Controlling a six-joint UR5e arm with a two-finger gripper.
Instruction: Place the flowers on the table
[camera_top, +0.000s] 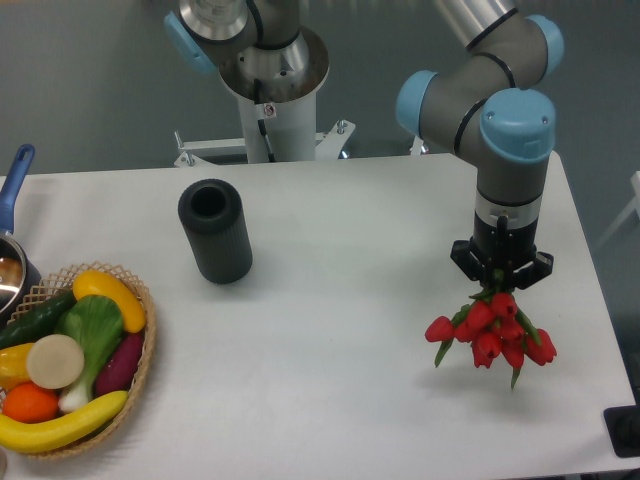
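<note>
A bunch of red tulips (493, 333) with green leaves hangs head-down under my gripper (499, 283) at the right side of the white table (330, 330). The gripper points straight down and is shut on the stems, which are hidden between the fingers. The blooms are low over the tabletop; I cannot tell whether they touch it. A dark grey cylindrical vase (214, 231) stands upright and empty at the table's left-centre, well apart from the gripper.
A wicker basket (139, 390) holding a banana, an orange, a cucumber and other produce sits at the front left. A pot with a blue handle (14, 190) is at the left edge. The arm's base (270, 90) stands behind the table.
</note>
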